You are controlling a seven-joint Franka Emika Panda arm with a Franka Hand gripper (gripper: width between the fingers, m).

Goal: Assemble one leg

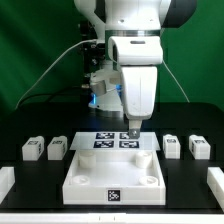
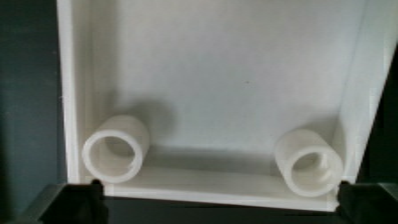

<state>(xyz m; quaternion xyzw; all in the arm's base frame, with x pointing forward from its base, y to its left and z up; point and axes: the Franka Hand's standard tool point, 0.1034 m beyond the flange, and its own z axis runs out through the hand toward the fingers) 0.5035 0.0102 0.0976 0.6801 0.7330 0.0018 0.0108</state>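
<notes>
The legs are small white tagged blocks on the black table: two at the exterior view's left (image 1: 33,149) (image 1: 57,148) and two at its right (image 1: 171,146) (image 1: 198,147). My gripper (image 1: 133,131) hangs over the right half of the large white rimmed panel (image 1: 85,178), away from every leg. In the wrist view the gripper (image 2: 217,196) is open and empty. Its dark fingertips (image 2: 75,198) stand wide apart, outside the panel's (image 2: 214,90) side walls. Two round white sockets (image 2: 118,150) (image 2: 310,157) sit in the panel's corners. No leg shows in the wrist view.
The marker board (image 1: 103,134) lies flat just behind the panel, beyond the gripper. White blocks stand at the table's front corners, at the exterior view's left (image 1: 5,180) and right (image 1: 215,181). A cable hangs behind the arm.
</notes>
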